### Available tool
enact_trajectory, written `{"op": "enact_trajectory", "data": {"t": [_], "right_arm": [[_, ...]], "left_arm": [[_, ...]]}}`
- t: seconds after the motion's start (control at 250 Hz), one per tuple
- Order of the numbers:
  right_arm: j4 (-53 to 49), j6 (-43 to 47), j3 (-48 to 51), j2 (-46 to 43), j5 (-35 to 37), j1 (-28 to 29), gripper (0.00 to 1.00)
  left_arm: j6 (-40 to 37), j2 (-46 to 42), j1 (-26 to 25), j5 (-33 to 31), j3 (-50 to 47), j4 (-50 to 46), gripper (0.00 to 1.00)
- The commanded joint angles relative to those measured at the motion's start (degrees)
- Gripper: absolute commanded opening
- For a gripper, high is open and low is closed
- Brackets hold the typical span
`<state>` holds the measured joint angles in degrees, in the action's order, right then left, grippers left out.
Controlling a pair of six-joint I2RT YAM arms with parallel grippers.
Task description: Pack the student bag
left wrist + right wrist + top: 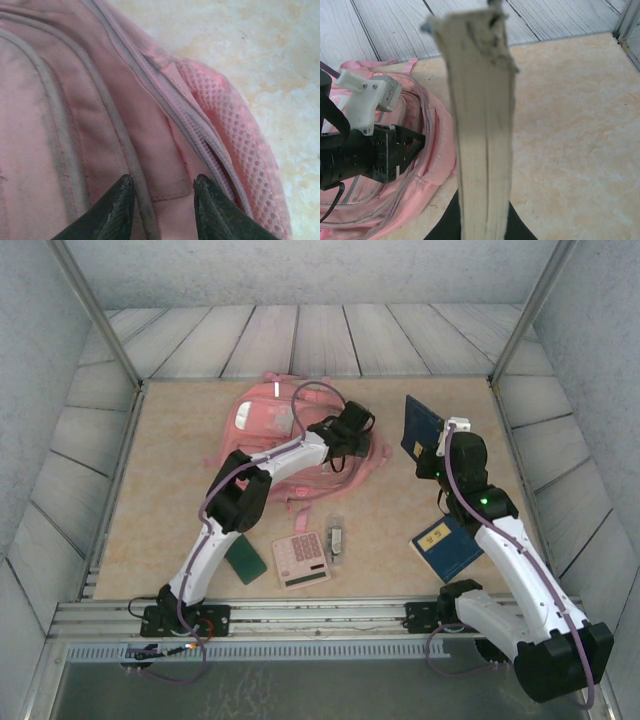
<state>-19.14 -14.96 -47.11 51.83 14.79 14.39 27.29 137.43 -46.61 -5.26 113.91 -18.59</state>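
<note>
Narrowly parted left jaws rest on the large pink fabric student bag, its grey zip just right of them, apparently to open it, while the right jaws, nearly shut, clamp an upright dark-blue-covered book that next needs a wider mouth.

The left arm covers the middle of the student bag. Up close the bag overruns every edge but the right, and the bottom edge cuts the left tool to its tips. The book hides most of the right tool. The small item beside the calculator is too small to name.
</note>
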Motion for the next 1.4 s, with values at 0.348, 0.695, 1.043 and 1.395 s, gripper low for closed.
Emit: {"op": "enact_trajectory", "data": {"t": [0.348,0.695,1.043,1.395], "right_arm": [[3.67,0.19,0.41,-0.15,-0.37,-0.21,0.00],[3.58,0.46,0.79,-0.85,-0.02,-0.19,0.00],[3.59,0.54,0.47,0.49,-4.00,-0.23,0.00],[-3.27,-0.24,-7.35,9.20,-22.73,-0.16,0.00]], "left_arm": [[-1.38,4.57,-0.61,-11.15,2.93,-8.92,0.38],[1.93,4.63,0.25,-18.48,-2.22,-11.62,0.23],[2.82,-0.43,3.24,-13.53,-8.09,-10.79,0.00],[-5.31,-20.65,11.46,9.81,-14.77,-10.28,0.00]]}}
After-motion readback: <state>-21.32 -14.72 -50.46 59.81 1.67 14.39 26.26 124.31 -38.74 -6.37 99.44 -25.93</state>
